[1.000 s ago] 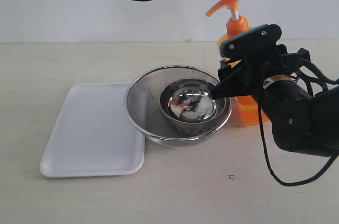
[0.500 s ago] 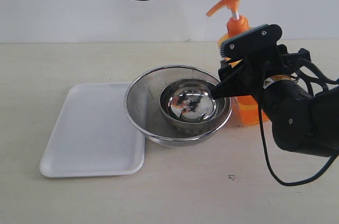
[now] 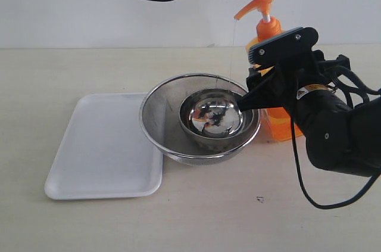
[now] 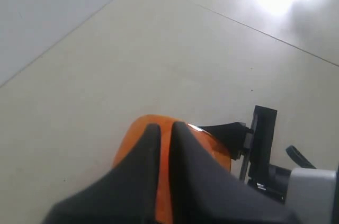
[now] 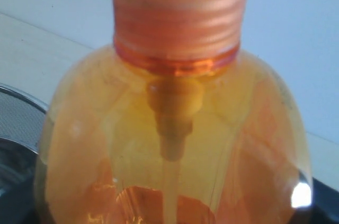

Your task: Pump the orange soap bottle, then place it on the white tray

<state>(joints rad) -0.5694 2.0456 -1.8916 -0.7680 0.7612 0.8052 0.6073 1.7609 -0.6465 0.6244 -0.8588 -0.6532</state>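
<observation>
Steel bowls (image 3: 161, 115) stand between bottle (image 3: 267, 28) and tray (image 3: 101, 145).

Pale beige desk (image 3: 196, 222), flat white rectangular tray (image 3: 101, 151) laid at left, round steel mesh bowl (image 3: 159, 120) set just beside it, tall translucent orange plastic soap bottle (image 3: 267, 29) stood at right.

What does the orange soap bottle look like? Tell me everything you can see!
The orange soap bottle is see-through orange plastic with a ribbed collar, white stem and orange pump head. It stands upright on the table, beside the steel bowls, not on the white tray. The left gripper rests on its pump head; the right gripper seems to clasp its body. A thin thread hangs from the spout.
</observation>
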